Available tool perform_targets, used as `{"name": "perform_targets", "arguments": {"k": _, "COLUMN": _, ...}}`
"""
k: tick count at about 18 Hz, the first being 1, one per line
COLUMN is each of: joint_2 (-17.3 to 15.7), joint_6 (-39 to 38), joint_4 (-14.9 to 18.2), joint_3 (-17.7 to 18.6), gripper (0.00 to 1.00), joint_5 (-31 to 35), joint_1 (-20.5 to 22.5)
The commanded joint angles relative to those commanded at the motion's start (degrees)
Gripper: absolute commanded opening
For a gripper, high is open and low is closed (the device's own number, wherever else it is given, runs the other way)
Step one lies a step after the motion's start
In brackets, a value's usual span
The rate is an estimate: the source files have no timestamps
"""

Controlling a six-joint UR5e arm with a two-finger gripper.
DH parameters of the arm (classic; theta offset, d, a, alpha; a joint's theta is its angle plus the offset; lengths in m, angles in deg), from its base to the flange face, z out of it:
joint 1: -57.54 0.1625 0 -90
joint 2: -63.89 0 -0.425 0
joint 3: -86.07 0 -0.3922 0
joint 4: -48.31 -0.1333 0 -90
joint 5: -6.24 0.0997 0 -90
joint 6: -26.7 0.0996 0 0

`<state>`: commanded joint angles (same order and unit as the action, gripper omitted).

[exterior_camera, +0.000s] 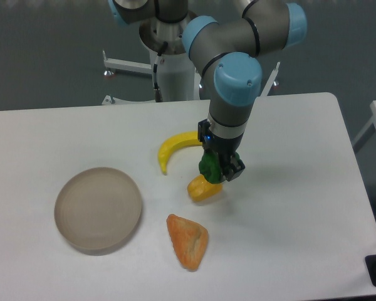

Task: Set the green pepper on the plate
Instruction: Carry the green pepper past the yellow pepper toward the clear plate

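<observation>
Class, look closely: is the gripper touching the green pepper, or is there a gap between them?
Touching. The fixed camera shows the gripper with its fingers closed on the green pepper, carried above the table with no gap visible.

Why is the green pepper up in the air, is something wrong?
Nothing looks wrong. The gripper is holding the green pepper above the yellow pepper, on its way toward the plate. Nothing is spilled or broken.
</observation>
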<state>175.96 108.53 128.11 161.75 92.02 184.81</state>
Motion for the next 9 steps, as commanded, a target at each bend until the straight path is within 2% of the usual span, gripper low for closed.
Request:
{"name": "perform_targets", "arguments": {"k": 6, "joint_2": -0.53, "joint_6": -5.18, "joint_4": 0.00, "joint_3": 0.18, "gripper": 0.09, "joint_5": 0.00, "joint_1": -3.16}}
{"name": "perform_targets", "arguments": {"k": 9, "joint_2": -0.45, "joint_6": -12.01, "joint_4": 0.00, "joint_3": 0.88, "gripper": 0.09, "joint_5": -0.26, "joint_1": -7.72}}
